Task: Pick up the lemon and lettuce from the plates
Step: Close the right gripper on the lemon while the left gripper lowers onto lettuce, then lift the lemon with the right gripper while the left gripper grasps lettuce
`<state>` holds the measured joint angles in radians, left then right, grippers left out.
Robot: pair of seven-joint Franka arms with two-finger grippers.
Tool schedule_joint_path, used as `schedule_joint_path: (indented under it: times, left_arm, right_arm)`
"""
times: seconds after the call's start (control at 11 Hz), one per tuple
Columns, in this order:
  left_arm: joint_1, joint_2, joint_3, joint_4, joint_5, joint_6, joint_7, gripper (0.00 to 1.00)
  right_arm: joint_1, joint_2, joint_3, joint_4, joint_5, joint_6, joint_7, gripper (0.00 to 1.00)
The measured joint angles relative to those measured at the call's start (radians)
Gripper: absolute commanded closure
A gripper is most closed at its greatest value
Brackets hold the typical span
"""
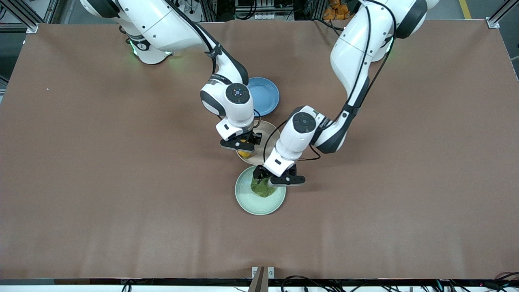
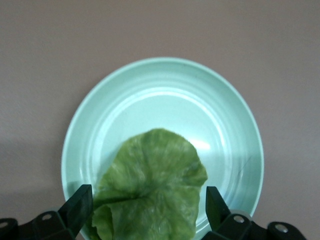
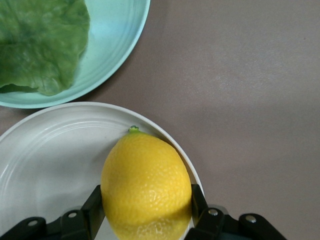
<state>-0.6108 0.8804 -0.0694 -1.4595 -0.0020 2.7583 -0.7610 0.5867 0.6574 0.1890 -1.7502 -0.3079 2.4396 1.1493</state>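
Right tool (image 3: 146, 212) pinches the smooth yellow oval lemon (image 3: 146, 187): lift straight. Left tool (image 2: 145, 207), spread around the wrinkly green lettuce leaf (image 2: 150, 187), should close low.

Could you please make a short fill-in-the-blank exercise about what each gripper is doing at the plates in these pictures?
1. The right gripper has its fingers on both sides of the ____, over the beige-cream plate.
2. The left gripper is open around the lettuce, which lies on the ____ plate.
3. The plate with nothing visible on it, farthest from the front camera, is ____ in colour.

Missing words: lemon; mint green; blue
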Motion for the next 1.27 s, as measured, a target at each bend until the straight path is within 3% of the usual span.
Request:
schedule_joint_path:
  times: [0.27,0.55,0.64,0.82,0.91,1.27]
  left_arm:
    - [-0.067,0.024,0.060,0.000,0.000,0.005,-0.007,0.00]
    - [-0.078,0.035,0.071,0.000,0.000,0.006,-0.009,0.00]
    - [-0.079,0.037,0.071,0.000,0.000,0.006,-0.009,0.10]
    - [-0.081,0.038,0.072,0.002,0.000,0.007,-0.009,0.88]
    - [-0.080,0.038,0.073,0.005,0.000,0.007,-0.011,1.00]
    - [-0.080,0.038,0.081,0.018,0.000,0.008,-0.078,1.00]
  right_arm:
    - [-0.004,-0.003,-0.002,0.011,-0.003,0.000,0.001,1.00]
    - [-0.035,-0.066,0.018,0.028,-0.003,-0.076,0.001,1.00]
    - [-0.052,-0.097,0.036,0.028,-0.003,-0.112,-0.006,1.00]
    - [-0.088,-0.154,0.062,0.029,0.001,-0.198,-0.058,1.00]
    - [-0.117,-0.185,0.074,0.030,0.028,-0.250,-0.114,1.00]
    - [-0.300,-0.383,0.077,0.039,0.218,-0.511,-0.490,1.00]
